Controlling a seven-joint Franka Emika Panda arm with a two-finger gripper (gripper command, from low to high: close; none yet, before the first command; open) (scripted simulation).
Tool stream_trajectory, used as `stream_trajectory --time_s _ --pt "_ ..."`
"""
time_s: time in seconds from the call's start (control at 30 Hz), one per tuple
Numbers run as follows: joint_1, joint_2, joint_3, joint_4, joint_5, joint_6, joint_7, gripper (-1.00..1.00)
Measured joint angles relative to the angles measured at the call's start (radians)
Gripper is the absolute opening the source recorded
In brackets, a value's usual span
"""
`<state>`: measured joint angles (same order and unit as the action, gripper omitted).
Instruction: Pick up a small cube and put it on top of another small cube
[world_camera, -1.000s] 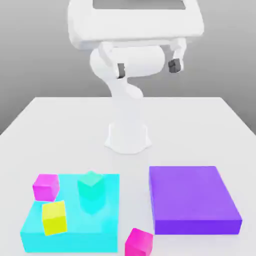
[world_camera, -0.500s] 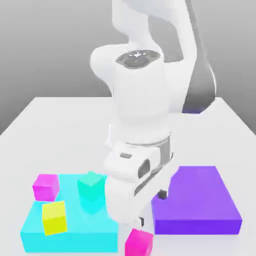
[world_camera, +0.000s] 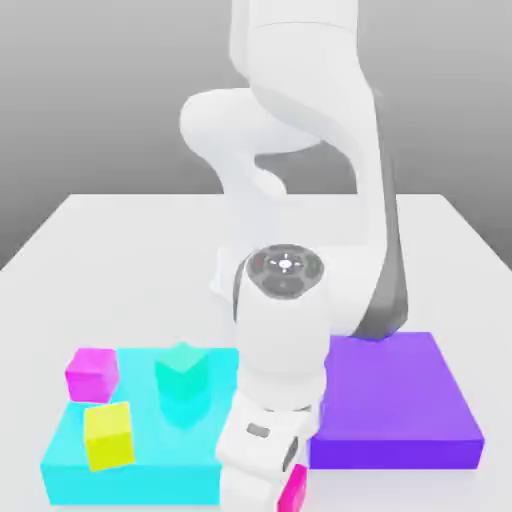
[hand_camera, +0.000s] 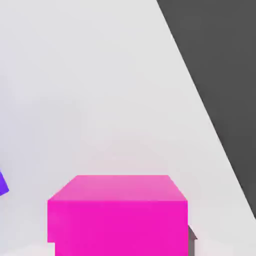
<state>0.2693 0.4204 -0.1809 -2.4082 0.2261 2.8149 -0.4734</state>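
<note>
Between the fingertips of the gripper (hand_camera: 122, 247) sits the small cube (hand_camera: 117, 225), apparently clenched by two opposite sides, probably so that it can be lifted straight; it is vivid magenta-pink, plain-faced and sharp-edged, its upper face paler than the side turned to the hand. In the exterior view the hand partly covers it, just off the near edges of both slabs; the purple slab (world_camera: 400, 400) lies beside the gripper, toward that view's right; the cyan slab (world_camera: 140, 485) lies on its other side, bearing the yellow cube (world_camera: 108, 437), the teal cube (world_camera: 182, 370) and, farthest from the gripper, a violet-pink cube (world_camera: 92, 375); any of these might serve as the base, being raised and uncovered, though which is meant I cannot tell.
</note>
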Motion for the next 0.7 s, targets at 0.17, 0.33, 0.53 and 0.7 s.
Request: stream_trajectory --time_s 0.17,0.33,0.53,0.7 --pt "0.020 -0.167 -0.078 -0.023 -0.077 -0.142 0.070 -1.00" --pt "-0.072 -0.323 -0.215 0.004 -0.151 -0.319 0.183 -1.00" --pt "-0.171 -0.320 -0.246 0.002 -0.149 -0.320 0.217 -1.00" --pt "-0.179 -0.270 -0.235 -0.007 -0.113 -0.266 0.193 1.00"
